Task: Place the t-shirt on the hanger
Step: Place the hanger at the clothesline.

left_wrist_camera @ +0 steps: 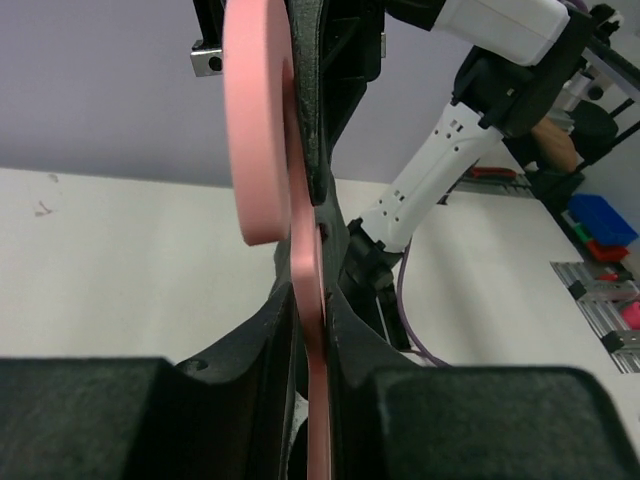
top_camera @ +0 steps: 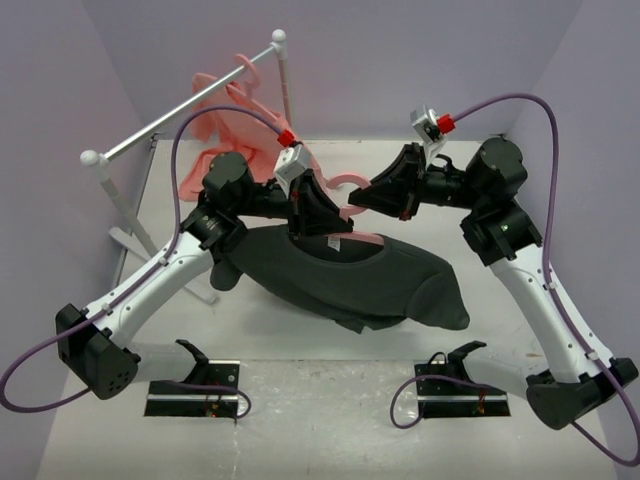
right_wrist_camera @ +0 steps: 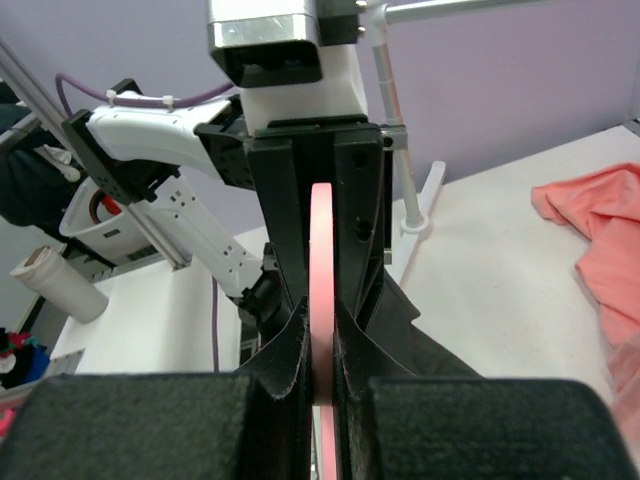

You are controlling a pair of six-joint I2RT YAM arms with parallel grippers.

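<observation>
The left fingers (left_wrist_camera: 250, 400) and the right fingers (right_wrist_camera: 280, 380) each pinch the thin salmon-pink plastic hanger (top_camera: 366, 238) near its hook, just above the neck of the dark charcoal cloth t-shirt (top_camera: 340, 275) hanging above the white tabletop (top_camera: 330, 350). Uneven pulling could twist the hanger free or drag the collar off.

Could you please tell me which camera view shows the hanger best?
The top external view: the hanger shows its curved hook and part of one arm at the t-shirt neck. The wrist views show only its thin edge, clamped in the left gripper and right gripper.
</observation>
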